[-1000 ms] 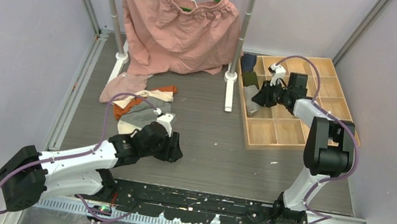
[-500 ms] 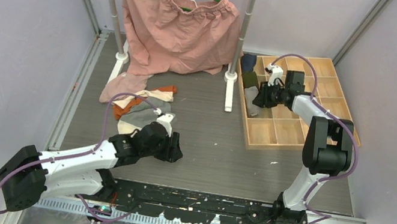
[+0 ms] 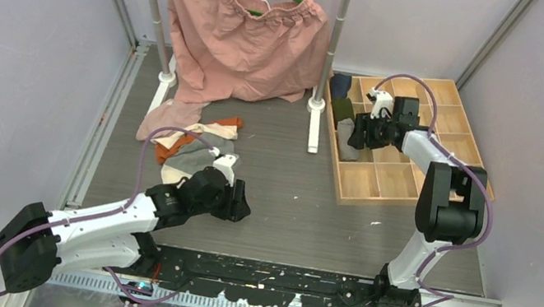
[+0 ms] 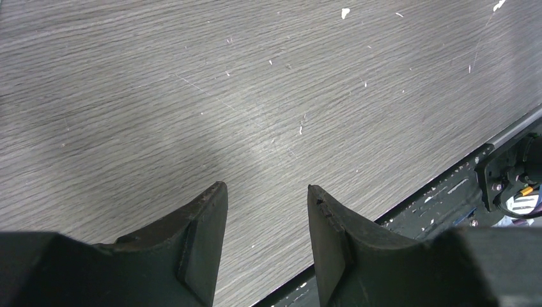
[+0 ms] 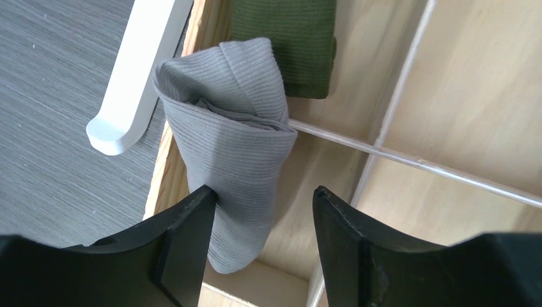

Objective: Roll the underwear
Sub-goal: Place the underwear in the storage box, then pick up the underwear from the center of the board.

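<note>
Grey ribbed underwear roll (image 5: 233,147) lies in the divided wooden tray (image 3: 381,182), touching one finger of the spread right gripper (image 5: 262,195). Left gripper (image 4: 265,188), also spread, hovers near the loose mixed-colour underwear pile (image 3: 191,144).

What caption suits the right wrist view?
Right gripper open over a grey roll in a wooden tray, green roll in the next compartment.

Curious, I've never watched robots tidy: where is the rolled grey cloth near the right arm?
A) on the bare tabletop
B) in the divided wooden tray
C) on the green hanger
B: the grey roll sits inside the wooden tray, beside a green roll.
</note>
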